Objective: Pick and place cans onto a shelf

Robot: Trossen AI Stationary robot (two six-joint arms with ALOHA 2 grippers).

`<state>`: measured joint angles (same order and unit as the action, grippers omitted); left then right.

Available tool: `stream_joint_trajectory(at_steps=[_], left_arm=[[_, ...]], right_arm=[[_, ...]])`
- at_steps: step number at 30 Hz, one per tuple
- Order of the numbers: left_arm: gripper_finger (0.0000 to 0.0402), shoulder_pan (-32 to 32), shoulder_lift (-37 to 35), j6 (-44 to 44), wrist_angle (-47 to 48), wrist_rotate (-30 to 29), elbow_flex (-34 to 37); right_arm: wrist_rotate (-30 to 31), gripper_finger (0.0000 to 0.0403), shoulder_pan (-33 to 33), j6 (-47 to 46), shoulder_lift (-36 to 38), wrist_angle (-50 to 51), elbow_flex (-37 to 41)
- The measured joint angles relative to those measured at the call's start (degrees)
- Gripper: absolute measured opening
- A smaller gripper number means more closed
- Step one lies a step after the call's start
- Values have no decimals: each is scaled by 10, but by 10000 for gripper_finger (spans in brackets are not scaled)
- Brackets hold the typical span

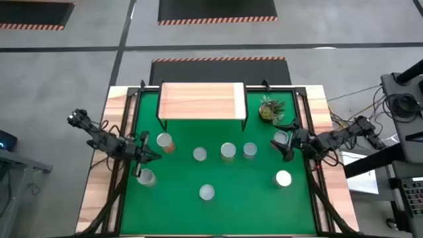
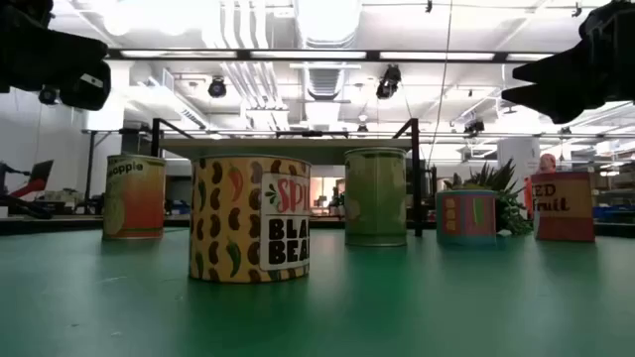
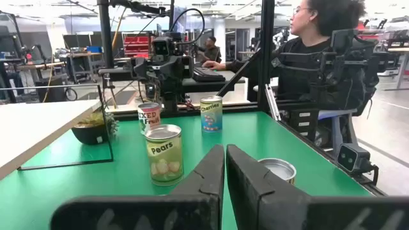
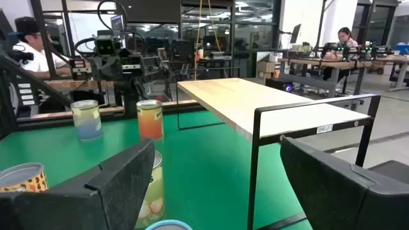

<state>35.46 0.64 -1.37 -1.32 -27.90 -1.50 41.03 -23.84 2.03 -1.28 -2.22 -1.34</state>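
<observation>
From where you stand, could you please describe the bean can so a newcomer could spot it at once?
Start at the green table and find the edge opposite the shelf. The bean can stands alone there, nearest that edge and midway between the two arms. Unlike the fruit cans, its yellow label is dotted with beans and chillies.

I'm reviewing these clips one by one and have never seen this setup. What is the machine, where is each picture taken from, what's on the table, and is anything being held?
Two dark robot arms work at a green table. One picture looks straight down; one sits at tabletop height; the other two come from cameras on each arm's wrist.

Overhead, the left gripper hovers at the table's left side and the right gripper at its right. The left wrist picture shows its fingers closed together; the right wrist picture shows its fingers spread wide. Neither holds anything.

On the table stand a wooden shelf, still bare, a small potted plant, and eight cans scattered in front of it.
</observation>
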Motion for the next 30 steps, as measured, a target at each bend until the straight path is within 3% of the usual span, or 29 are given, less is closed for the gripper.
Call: stream_joint_trajectory(at_steps=[30], left_arm=[[0,0,0,0,0,0,0]], right_arm=[[0,327,0,0,0,0,0]])
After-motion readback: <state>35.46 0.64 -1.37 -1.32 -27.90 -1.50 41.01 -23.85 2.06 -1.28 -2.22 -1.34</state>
